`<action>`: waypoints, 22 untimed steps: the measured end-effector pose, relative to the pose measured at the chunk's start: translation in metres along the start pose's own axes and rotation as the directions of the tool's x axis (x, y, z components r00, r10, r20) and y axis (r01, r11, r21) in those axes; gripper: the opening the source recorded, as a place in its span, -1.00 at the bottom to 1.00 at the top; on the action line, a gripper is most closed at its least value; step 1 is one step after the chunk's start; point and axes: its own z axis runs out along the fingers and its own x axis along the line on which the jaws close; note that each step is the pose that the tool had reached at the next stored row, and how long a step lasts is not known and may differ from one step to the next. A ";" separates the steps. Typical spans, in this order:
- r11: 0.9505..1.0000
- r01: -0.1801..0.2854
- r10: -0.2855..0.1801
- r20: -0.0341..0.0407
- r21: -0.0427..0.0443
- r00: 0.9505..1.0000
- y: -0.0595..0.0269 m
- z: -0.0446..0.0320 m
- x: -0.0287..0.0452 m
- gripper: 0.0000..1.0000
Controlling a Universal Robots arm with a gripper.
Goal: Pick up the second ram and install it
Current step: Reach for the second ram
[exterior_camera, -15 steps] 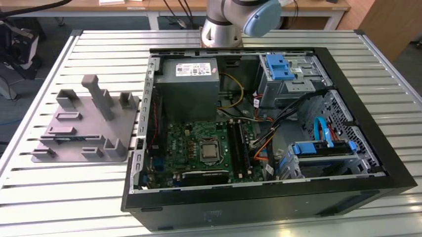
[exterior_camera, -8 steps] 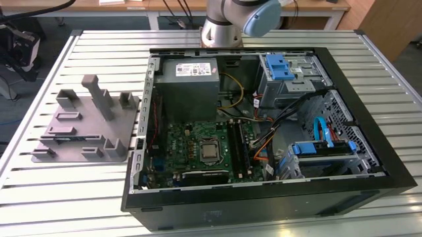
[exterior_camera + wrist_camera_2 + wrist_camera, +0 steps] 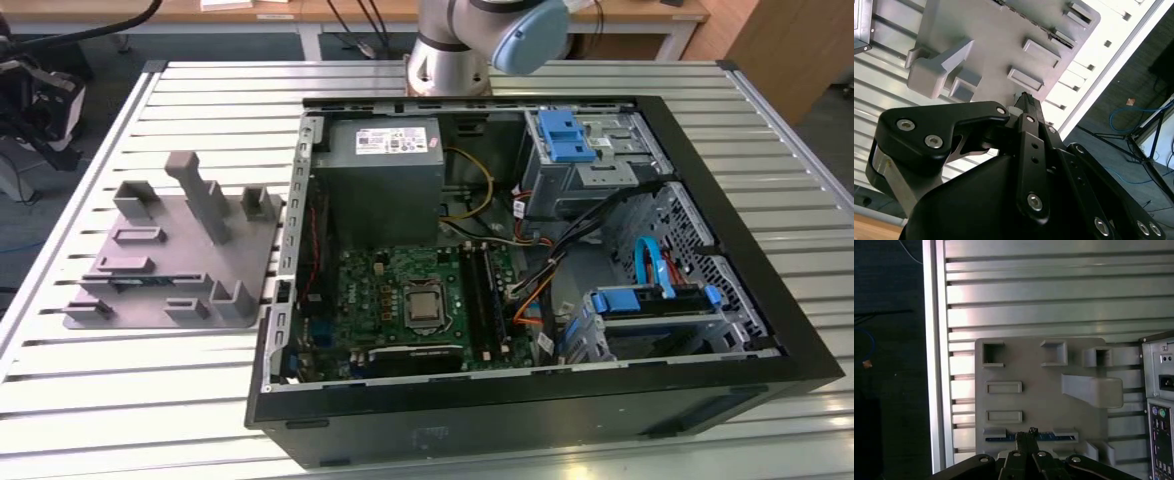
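One step of two is not yet begun: the pick. On the exterior view's left, a grey rack (image 3: pixel 160 255) is sitting on the slatted tabletop (image 3: pixel 80 400). In the first wrist view the second ram (image 3: pixel 1001 438) is lying in a long slot at the rack's edge, untouched. The hand (image 3: pixel 1029 432) is hanging above it, apart from it, fingers pressed together and gripping nothing. To the exterior view's right the open computer case (image 3: pixel 534 400) is lying on its side, black memory slots (image 3: pixel 483 290) facing up; whether one is filled, I cannot tell. Lifting and seating are both left.
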 end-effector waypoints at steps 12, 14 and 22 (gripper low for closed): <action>1.000 0.000 0.000 0.000 0.000 1.000 -0.0006 0.0109 0.0014 -0.80; 1.000 0.000 0.000 0.000 0.000 1.000 -0.0006 0.0126 0.0016 -0.80; 1.000 0.000 0.000 0.000 0.000 1.000 -0.0010 0.0198 0.0024 -0.80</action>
